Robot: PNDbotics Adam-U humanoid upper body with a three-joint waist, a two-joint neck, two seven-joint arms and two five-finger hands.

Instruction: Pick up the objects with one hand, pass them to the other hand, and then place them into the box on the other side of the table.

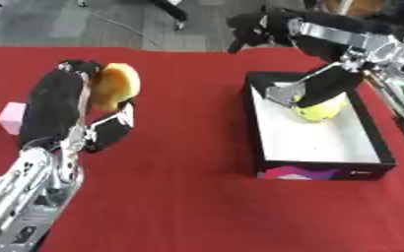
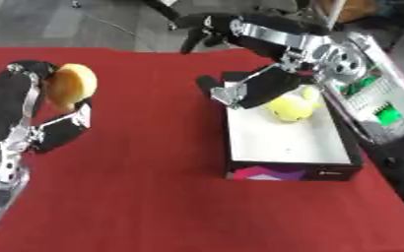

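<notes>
1. Hands worked both ends of the red table (image 1: 180, 197) at once as I drove the rig from afar.
2. My left hand (image 1: 63, 106) had its fingers and thumb curled round an orange toy (image 1: 115, 84), raised on the table's left side.
3. A pink block (image 1: 12, 117) lay on the cloth just beside that arm, not yet picked up.
4. My right hand (image 2: 261, 88) hovered over the white-floored box (image 1: 322, 142) on the right; it was above a yellow toy (image 1: 319, 109) near the box's far end.
5. I could tell that those fingers had let go of the yellow toy.
6. I judged one delivery to be already done, with the orange toy next in line for the handover.
7. The next move called for the right hand to come away from the box empty and meet the left over the middle of the table, fingers spread to take the orange toy.
</notes>
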